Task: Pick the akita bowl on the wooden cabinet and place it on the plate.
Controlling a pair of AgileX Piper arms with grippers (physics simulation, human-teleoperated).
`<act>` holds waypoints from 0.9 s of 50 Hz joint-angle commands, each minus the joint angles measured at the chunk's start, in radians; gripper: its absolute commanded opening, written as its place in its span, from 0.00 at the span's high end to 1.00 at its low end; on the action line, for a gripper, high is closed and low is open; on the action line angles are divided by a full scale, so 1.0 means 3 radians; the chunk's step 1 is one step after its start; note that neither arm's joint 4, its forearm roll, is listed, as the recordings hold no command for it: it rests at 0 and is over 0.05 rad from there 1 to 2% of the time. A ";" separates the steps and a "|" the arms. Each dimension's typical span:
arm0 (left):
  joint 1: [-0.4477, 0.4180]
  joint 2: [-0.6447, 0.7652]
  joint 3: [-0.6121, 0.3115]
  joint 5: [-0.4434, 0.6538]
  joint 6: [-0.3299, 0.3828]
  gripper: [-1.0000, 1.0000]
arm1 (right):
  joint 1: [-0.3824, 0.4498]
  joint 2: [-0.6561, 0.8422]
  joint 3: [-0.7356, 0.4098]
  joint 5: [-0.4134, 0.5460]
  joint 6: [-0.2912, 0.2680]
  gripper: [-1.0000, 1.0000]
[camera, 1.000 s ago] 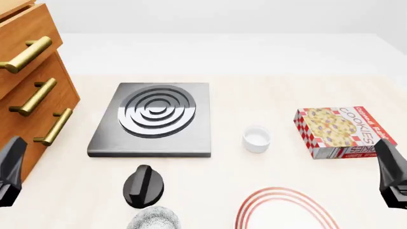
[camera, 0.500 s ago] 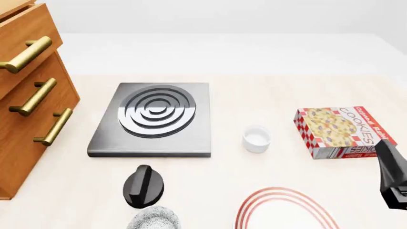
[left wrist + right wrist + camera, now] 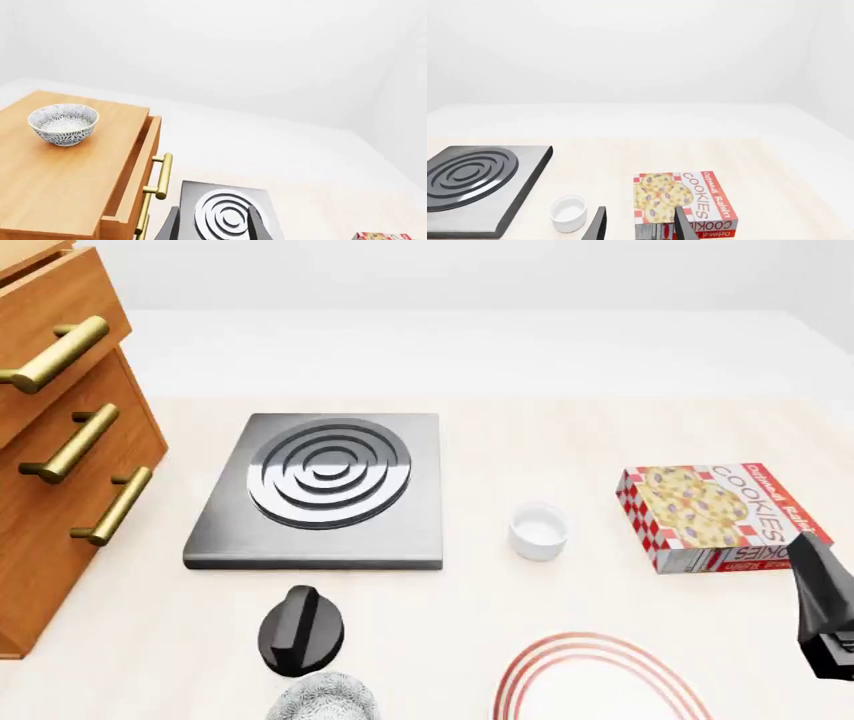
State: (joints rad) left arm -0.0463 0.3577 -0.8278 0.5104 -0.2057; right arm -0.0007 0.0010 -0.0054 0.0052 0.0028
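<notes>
The akita bowl (image 3: 63, 124), white with a fine grey speckle, stands upright on top of the wooden cabinet (image 3: 73, 180), near its far corner. In the front view only the cabinet's drawer fronts (image 3: 60, 455) show, and the bowl on it is out of sight. My left gripper (image 3: 213, 229) is open and empty, high up beside the cabinet and well short of the bowl. The red-ringed plate (image 3: 607, 672) lies at the table's near edge, partly cut off. At the right edge my right gripper (image 3: 811, 558) stands open and empty over the table.
A second speckled bowl (image 3: 324, 702) sits at the near edge beside a black knob-like object (image 3: 300, 628). The grey stove slab (image 3: 324, 488) lies mid-table. A small white cup (image 3: 538, 530) and a cookie box (image 3: 714, 515) are to its right.
The left gripper, at the front view's lower left a second ago, has left that view. The right gripper has hardly moved.
</notes>
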 commanded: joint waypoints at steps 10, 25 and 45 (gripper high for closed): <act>0.0063 0.0492 -0.0875 0.0261 -0.0290 0.00 | 0.0000 -0.0002 0.0000 0.0003 -0.0001 0.00; 0.0311 0.0833 -0.1467 0.0368 -0.0530 0.00 | 0.0000 -0.0002 0.0000 0.0002 0.0000 0.00; 0.0889 0.1171 -0.1632 0.0362 -0.0718 0.00 | 0.0000 -0.0002 0.0000 0.0002 -0.0001 0.00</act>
State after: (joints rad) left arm 0.1457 0.6545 -1.2692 0.6148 -0.3973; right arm -0.0007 0.0005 -0.0054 0.0058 0.0027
